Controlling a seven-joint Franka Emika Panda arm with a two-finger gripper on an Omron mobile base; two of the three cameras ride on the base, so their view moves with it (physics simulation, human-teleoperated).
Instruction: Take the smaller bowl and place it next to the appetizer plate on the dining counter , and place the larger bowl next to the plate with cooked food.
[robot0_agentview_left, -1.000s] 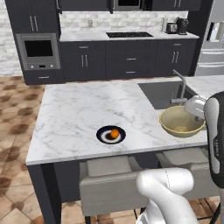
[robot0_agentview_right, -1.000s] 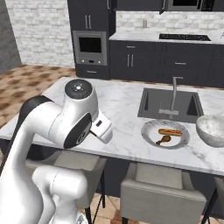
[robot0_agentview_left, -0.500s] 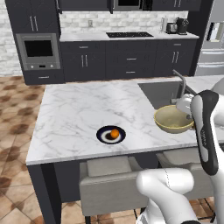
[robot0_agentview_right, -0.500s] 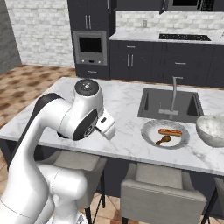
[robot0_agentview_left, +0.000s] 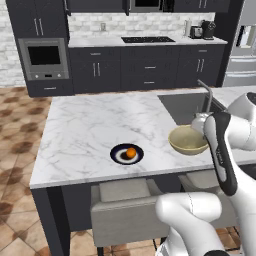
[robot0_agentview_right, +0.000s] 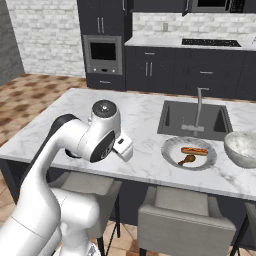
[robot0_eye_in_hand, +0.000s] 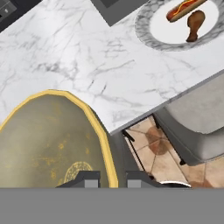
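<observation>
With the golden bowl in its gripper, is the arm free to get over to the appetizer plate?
Probably yes. The gripper is shut on the smaller bowl's rim, and only bare dining counter lies between it and the appetizer plate.

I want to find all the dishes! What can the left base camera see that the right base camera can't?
Left base view alone: the orange morsel on the appetizer plate, and the smaller bowl, golden-tan, held up beside the arm over the counter's near edge.

Right base view alone: the plate with cooked food in front of the sink, and the larger bowl, marbled, at the right edge.

Both: the appetizer plate's dark rim, the white marble dining counter, its sink and tap, the dark wall cabinets with the oven, and the stools tucked under the counter.
</observation>
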